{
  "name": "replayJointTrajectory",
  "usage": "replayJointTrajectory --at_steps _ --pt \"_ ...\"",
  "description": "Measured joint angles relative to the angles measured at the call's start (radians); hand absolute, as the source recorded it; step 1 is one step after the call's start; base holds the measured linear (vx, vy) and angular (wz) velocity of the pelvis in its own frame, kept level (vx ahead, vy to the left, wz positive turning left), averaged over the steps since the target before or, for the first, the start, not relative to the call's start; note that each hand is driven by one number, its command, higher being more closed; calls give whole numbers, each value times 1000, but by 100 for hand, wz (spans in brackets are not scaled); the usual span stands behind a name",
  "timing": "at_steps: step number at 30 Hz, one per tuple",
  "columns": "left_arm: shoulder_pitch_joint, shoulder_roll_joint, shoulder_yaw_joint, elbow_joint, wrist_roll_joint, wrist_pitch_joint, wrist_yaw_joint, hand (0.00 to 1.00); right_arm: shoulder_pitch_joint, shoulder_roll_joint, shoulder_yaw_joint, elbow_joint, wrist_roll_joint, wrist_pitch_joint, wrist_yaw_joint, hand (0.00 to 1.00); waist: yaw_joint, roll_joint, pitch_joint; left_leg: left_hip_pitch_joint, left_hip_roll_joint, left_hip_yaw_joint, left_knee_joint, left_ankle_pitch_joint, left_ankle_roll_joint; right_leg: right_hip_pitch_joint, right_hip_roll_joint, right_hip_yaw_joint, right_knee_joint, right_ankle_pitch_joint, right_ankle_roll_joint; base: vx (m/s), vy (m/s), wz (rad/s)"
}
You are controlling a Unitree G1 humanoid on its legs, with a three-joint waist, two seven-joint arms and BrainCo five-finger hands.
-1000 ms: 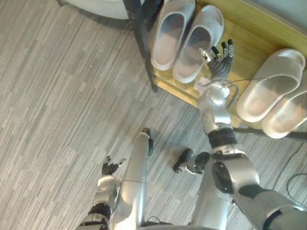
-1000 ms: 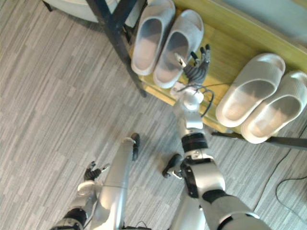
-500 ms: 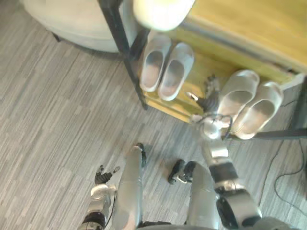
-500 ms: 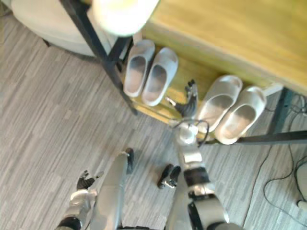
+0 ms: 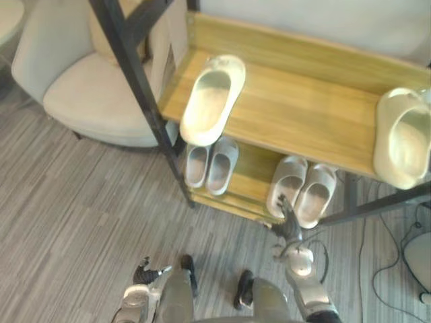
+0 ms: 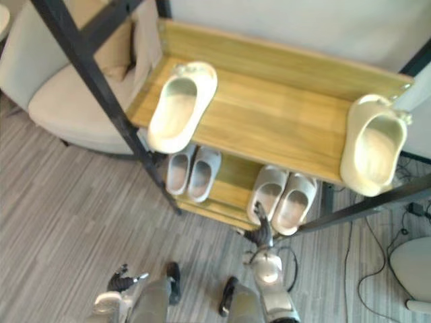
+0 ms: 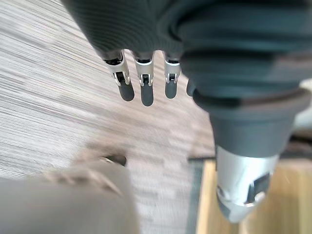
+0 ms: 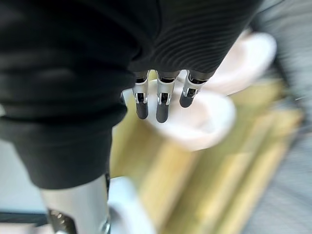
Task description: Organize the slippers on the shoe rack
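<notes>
Since a second ago the head camera has pulled back and tipped up, so the whole shoe rack point(image 5: 138, 87) shows. The right hand point(image 5: 288, 225) has also moved: then it was beside the left pair point(image 5: 211, 165), and now it is at the front edge of the lower shelf point(image 5: 252, 171), just before the right pair point(image 5: 302, 190). Its fingers are straight and spread, and it holds nothing.

On the upper shelf point(image 5: 296, 114) lie two cream slippers, well apart. The upper left slipper point(image 5: 210, 101) lies front to back, leaning slightly, its toe toward the wall point(image 5: 323, 20) and its heel past the shelf's front edge. The upper right slipper point(image 5: 402, 138) sits at the far right end. It also runs front to back, and its heel hangs over the edge. Both lower pairs lie side by side, toes to the back.

The rack has a black frame and wooden shelves and stands on a grey striped floor point(image 5: 67, 215). A beige armchair point(image 5: 87, 94) sits just beside its left post.

The left hand point(image 5: 143, 272) hangs low over the floor, its fingers loose and empty.
</notes>
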Motion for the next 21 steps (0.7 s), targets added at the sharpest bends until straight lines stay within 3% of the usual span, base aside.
replayJointTrajectory --at_steps 7,12,16,21 --pt "-9 -31 -78 35 52 1 -20 0 29 -7 -73 303 -67 17 5 0 -17 27 -25 114 -7 30 -94 21 -5 107 34 25 -137 62 14 56 19 -16" --pt "-13 -38 -142 35 54 0 -20 0 17 -10 -132 397 -65 21 3 0 -20 46 -39 166 -13 32 -158 51 -6 142 46 36 -182 84 13 -14 6 -3" --pt "-30 -38 -238 31 55 -1 -22 0 6 -18 -141 449 -64 24 2 0 -21 47 -47 190 -17 26 -188 67 -3 165 51 35 -207 90 13 -29 8 3" --pt "-30 -35 -448 -160 37 -11 -29 0 11 -16 -175 488 -54 31 1 0 -21 51 -62 206 -32 18 -221 83 7 179 51 31 -233 107 17 -9 15 2"
